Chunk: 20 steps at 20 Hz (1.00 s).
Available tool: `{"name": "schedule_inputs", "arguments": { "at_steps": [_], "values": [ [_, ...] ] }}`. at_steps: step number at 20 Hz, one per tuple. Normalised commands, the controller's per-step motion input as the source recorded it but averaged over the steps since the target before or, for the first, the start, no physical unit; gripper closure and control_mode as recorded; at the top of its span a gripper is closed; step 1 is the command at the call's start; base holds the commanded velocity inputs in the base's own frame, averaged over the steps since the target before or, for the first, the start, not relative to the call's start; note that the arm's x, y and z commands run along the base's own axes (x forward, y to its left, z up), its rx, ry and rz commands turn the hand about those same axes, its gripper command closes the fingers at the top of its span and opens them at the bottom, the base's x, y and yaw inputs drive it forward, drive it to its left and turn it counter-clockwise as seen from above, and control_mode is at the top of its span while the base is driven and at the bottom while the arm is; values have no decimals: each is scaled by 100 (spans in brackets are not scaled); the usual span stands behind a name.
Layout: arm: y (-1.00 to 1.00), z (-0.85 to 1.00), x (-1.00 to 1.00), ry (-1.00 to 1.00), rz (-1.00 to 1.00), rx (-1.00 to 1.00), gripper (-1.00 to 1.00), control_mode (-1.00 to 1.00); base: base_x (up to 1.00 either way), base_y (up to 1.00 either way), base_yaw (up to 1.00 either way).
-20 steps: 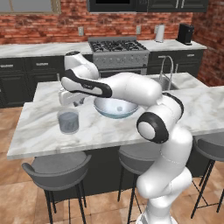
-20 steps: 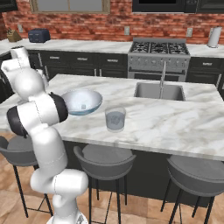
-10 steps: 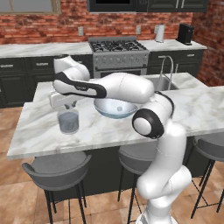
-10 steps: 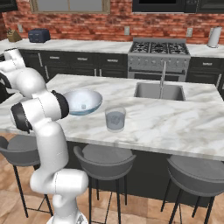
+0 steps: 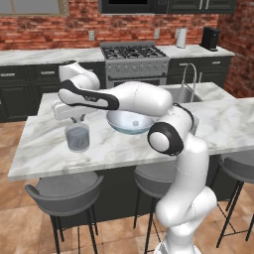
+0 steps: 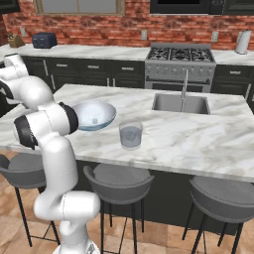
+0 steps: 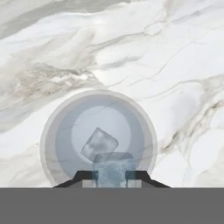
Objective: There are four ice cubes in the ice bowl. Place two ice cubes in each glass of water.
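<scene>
The fingers (image 7: 111, 175) grip an ice cube (image 7: 114, 168) directly above the left glass of water (image 7: 57, 131). A second ice cube (image 7: 99, 142) lies inside this glass. The glass stands on the marble surface (image 7: 175, 65).

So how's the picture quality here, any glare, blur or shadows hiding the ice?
Hand view: sharp and evenly lit; the ice cube between the gripper tips and the cube in the glass read clearly. Left base view: soft white sheen on the ice bowl rim, faint shadows on the counter. Right base view: crisp, no glare.
</scene>
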Motion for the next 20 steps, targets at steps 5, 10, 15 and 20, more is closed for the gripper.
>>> {"name": "schedule_inputs", "arguments": {
  "at_steps": [5,10,15,20],
  "values": [
    [10,-11,2,0,-10,2,100,-100,0,0,0],
    [0,-23,0,0,-8,0,100,-100,0,0,0],
    [0,-15,0,0,-6,1,100,-100,0,0,0],
    [0,-6,4,0,-6,3,100,-100,0,0,0]
  ]
}}
